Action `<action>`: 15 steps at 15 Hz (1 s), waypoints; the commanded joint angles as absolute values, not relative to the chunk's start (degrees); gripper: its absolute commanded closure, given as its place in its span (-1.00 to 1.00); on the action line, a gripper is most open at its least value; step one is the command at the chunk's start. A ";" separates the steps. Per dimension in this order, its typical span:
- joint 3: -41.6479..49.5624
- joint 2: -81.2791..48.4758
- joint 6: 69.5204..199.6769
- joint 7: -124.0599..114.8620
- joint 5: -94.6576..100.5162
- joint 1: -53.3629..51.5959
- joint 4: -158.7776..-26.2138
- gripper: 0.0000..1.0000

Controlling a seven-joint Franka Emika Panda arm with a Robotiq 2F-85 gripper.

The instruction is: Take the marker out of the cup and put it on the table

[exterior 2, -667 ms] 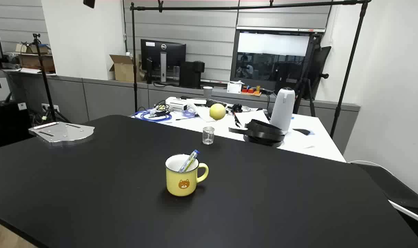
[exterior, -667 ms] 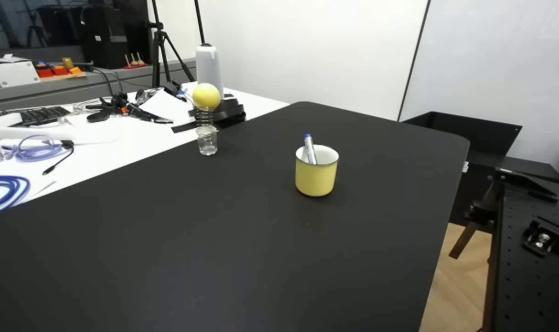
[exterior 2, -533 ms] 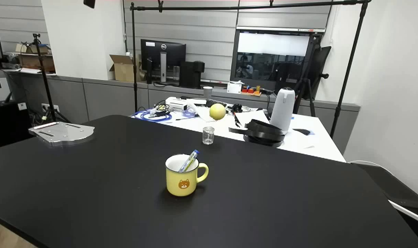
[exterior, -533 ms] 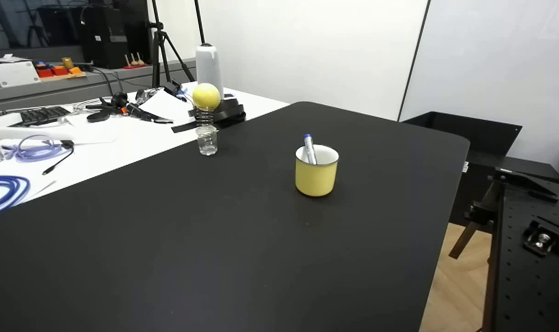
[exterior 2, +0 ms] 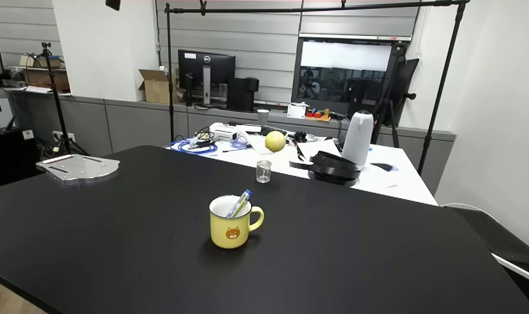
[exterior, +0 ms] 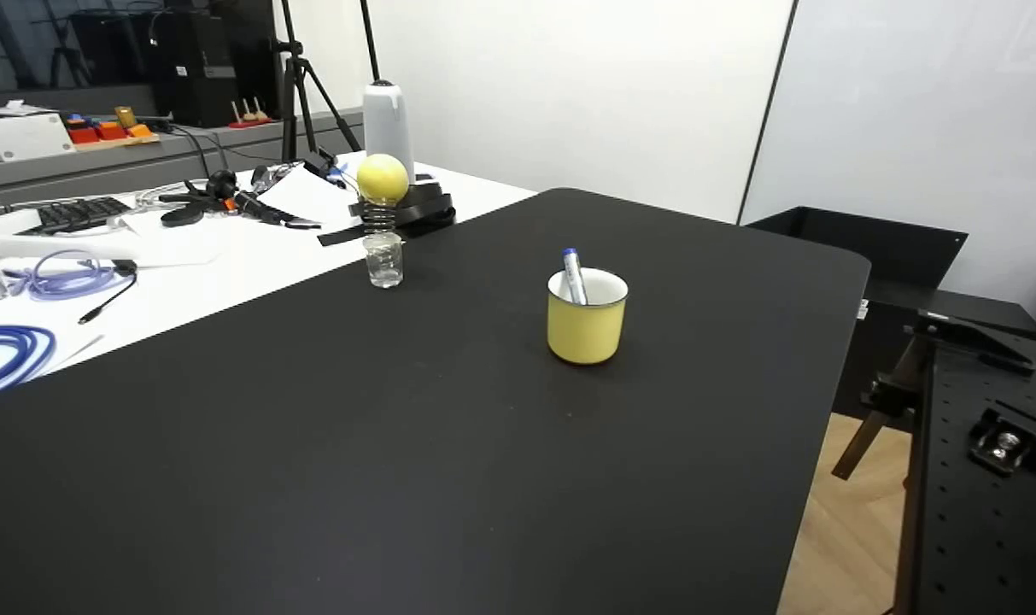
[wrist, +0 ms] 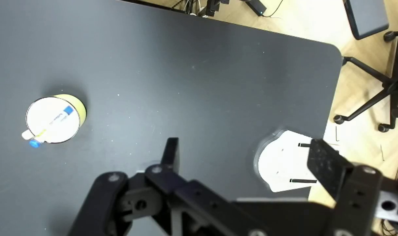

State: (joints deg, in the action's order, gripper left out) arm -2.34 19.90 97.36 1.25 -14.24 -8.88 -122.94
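The yellow cup [exterior: 584, 335] stands upright on the black table [exterior: 355, 478]; it shows in both exterior views [exterior 2: 223, 233], with its handle and a bear face in only one of them. The marker [exterior: 575, 278] leans inside the cup, its blue end above the rim, also in an exterior view [exterior 2: 239, 205]. In the wrist view the cup [wrist: 80, 109] is at the left, and the marker [wrist: 56, 122] crosses its opening and rim near the handle. My gripper [wrist: 244, 146] is open and empty, high above the table [wrist: 185, 82], off to the right of the cup. It is out of both exterior views.
A small clear glass [exterior 2: 263, 171] stands near the table's far edge. A silver plate with slots [exterior 2: 79, 168] lies at a table end, also in the wrist view [wrist: 284, 164]. A white desk [exterior 2: 404, 179] adjoins with cables, a yellow ball [exterior 2: 275, 141] and a black strap roll [exterior 2: 334, 168].
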 commanded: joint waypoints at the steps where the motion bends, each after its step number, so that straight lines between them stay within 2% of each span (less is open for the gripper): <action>1: -3.24 19.87 97.11 1.50 -14.50 -7.80 -122.77 -1.00; 5: -3.24 19.20 99.95 0.33 -11.30 -5.98 -123.25 -1.00; 15: 0.13 9.27 117.81 0.09 -4.63 0.81 -129.11 -1.00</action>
